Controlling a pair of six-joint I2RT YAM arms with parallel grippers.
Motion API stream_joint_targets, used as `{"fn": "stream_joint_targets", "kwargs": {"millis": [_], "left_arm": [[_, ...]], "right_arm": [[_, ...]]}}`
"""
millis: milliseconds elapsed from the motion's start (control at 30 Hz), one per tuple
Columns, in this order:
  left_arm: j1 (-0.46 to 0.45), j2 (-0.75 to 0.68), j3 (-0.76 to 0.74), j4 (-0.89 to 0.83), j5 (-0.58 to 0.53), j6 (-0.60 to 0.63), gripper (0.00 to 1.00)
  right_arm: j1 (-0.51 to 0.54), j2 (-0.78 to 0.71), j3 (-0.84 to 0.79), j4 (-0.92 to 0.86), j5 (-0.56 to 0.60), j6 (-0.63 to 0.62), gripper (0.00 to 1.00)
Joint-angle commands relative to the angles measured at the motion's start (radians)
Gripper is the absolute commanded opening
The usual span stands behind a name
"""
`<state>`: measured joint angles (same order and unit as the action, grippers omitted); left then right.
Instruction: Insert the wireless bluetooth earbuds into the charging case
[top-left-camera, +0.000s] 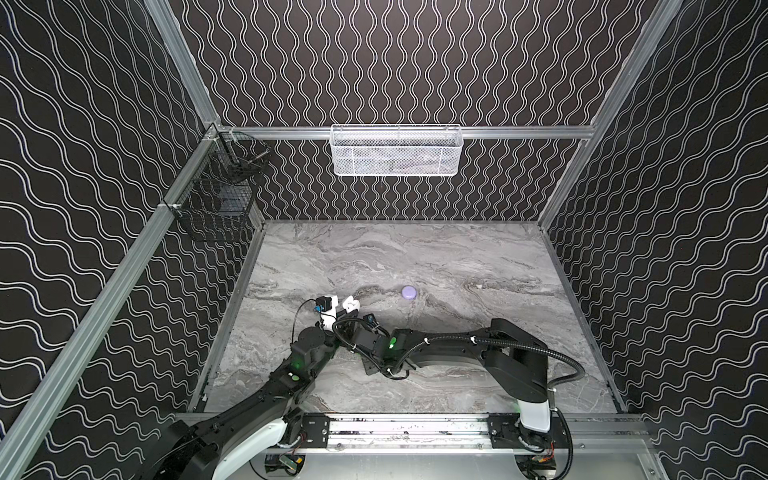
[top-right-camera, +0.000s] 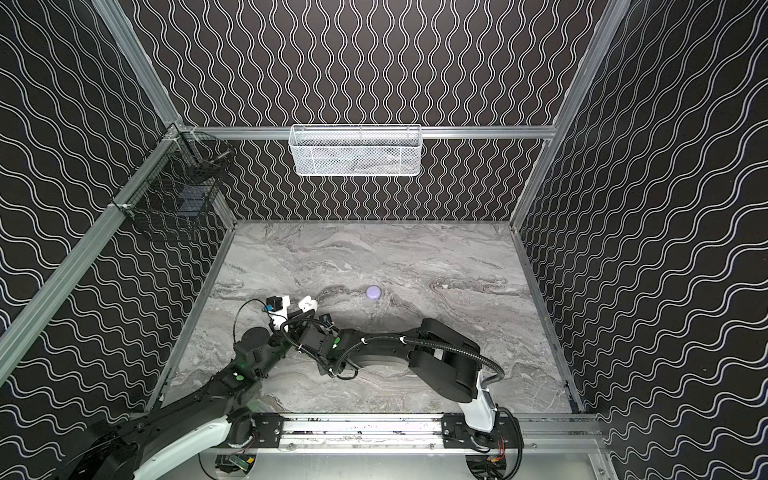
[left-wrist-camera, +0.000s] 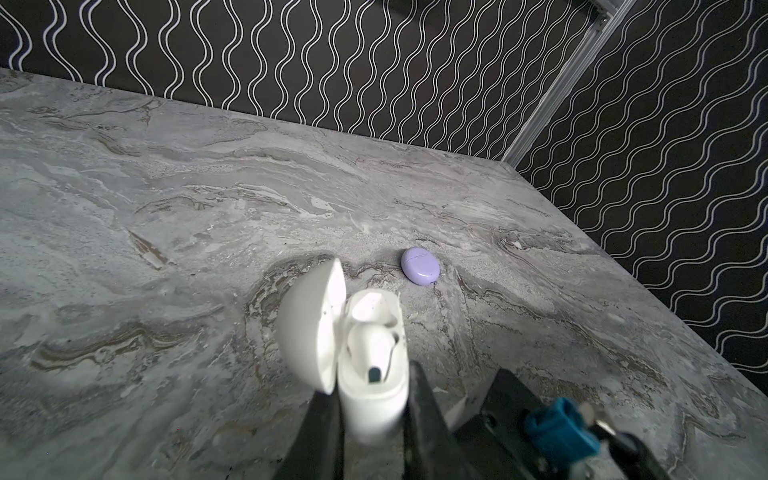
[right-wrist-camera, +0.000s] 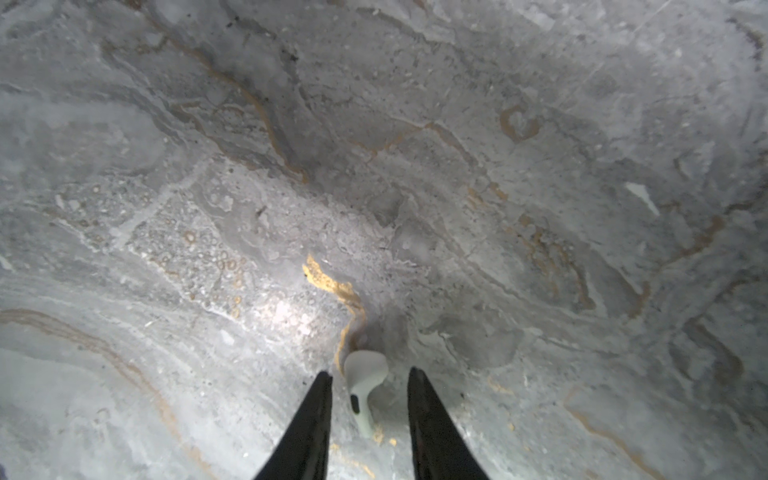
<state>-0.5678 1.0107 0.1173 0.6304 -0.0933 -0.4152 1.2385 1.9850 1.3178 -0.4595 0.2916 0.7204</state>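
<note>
**Left gripper holds open case as a second earbud waits on the worktop**

We find the left gripper (left-wrist-camera: 370, 384) clamped tight on the lower body of the white charging case (left-wrist-camera: 372, 409), a black finger (left-wrist-camera: 320, 432) pressed against each side and the lid (left-wrist-camera: 309, 328) swung wide open. One white earbud (left-wrist-camera: 370, 345) sits seated in the case, its rounded head and a dark mark on its stem in plain sight. The case is held clear of the grey marbled worktop.

The right gripper (right-wrist-camera: 370, 372) hangs low over the worktop with its two black fingers (right-wrist-camera: 311, 424) parted. A second white earbud (right-wrist-camera: 365, 376) lies on the marble between them, with a gap on either side, so we see nothing gripped.

In both top views the white charging case (top-left-camera: 350, 304) (top-right-camera: 306, 303) shows left of centre in the frame, at the tip of the left arm (top-left-camera: 291, 374). The right arm (top-left-camera: 440, 351) reaches across the middle to just below it, and there the right gripper is hidden beneath the arm. The lavender charging case (top-left-camera: 408, 291) (top-right-camera: 372, 291), closed, lies on the worktop to the right of the white one, near the centre of the frame and apart from both grippers.

A white mesh basket (top-left-camera: 396, 151) hangs on the rear rail (top-left-camera: 519, 132) in the upper middle of the frame, and a black wire basket (top-left-camera: 214, 199) hangs on the side rail (top-left-camera: 124, 266) at the upper left.
</note>
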Motion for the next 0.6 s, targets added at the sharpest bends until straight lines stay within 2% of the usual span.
{"fn": "stream_joint_targets", "kwargs": {"millis": [0, 567], "left_arm": [[0.001, -0.007, 0.004, 0.022, 0.000, 0.007, 0.00], [0.002, -0.026, 0.001, 0.004, -0.019, 0.008, 0.00]], "right_arm": [[-0.002, 0.012, 0.011, -0.018, 0.008, -0.011, 0.34], [-0.008, 0.041, 0.029, -0.013, -0.002, -0.019, 0.33]]}}
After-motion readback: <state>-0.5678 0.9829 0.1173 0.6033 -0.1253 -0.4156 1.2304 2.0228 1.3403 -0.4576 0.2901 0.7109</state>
